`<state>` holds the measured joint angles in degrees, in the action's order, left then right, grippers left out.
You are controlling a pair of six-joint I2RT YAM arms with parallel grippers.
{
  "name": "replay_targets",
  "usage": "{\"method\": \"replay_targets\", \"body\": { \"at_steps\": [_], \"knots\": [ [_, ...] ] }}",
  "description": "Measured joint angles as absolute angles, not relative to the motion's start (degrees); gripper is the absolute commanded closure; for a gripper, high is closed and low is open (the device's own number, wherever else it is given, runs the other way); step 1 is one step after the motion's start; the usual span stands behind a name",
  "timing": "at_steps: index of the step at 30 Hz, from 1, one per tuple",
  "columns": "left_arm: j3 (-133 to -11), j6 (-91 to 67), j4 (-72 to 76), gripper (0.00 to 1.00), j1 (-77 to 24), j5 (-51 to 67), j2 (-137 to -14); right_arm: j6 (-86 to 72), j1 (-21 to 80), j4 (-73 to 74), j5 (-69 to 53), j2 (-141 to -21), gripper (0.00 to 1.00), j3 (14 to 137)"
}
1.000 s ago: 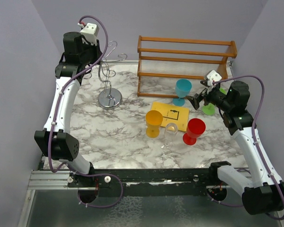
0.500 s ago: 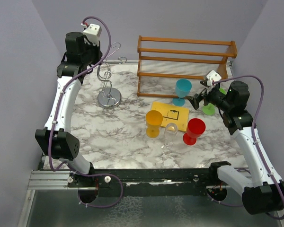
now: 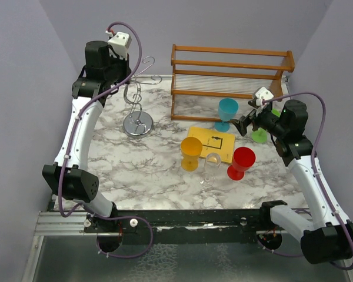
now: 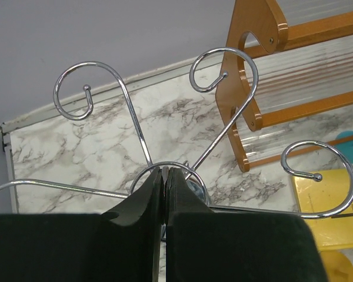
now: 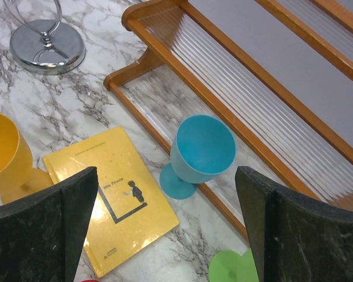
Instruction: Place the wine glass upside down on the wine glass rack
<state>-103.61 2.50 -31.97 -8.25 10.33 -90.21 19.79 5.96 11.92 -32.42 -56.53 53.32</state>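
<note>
Two things have changed in the view from above. The left hand [image 3: 122,75] has drawn its fingers together, and its arm has edged to the right. It now sits at the crown of the wine glass rack [image 3: 137,123]. The rack's curled arms lean a little further right than a second ago, while its round base has hardly shifted. I judge this to be a hold to move the rack, made before any glass is brought over.

No glass hangs there yet. A clear wine glass [image 3: 212,165] stands upright on the surface [image 3: 147,167] between an orange goblet [image 3: 191,151] and a red goblet [image 3: 242,161]. It is well apart from the rack. The right hand [image 3: 242,125] has not moved and hovers wide open between a blue goblet [image 3: 226,110] and a green goblet [image 3: 260,136].

From the left wrist, the fingers [image 4: 138,205] are pressed shut, with their tips at the rack's central ring. I cannot tell whether any wire is pinched between them.

From the right wrist, the spread fingers frame the blue goblet, so that may be the glass intended. It stands just in front of the wooden shelf rack [image 5: 265,94], with a yellow book [image 5: 115,194] close beside it. Both crowd the approach. The left hand at the crown may also block some of the hooks.
</note>
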Motion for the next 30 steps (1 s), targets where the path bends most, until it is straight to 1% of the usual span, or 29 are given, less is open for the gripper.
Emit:
{"method": "replay_targets", "body": {
  "at_steps": [13,23,30],
  "knots": [
    [-103.20,-0.21,-38.39,1.00,-9.15,14.79,-86.85,19.79,5.54,11.94,-32.45,-57.12,0.00,53.30],
    [-98.00,-1.58,-36.60,1.00,-11.46,19.57,-82.59,19.77,5.52,11.92,-32.45,-57.87,0.00,53.28],
    [-97.32,-1.67,-35.51,1.00,-13.32,20.62,-82.43,19.77,5.52,11.92,-32.42,-58.15,0.00,53.28]
  ]
}}
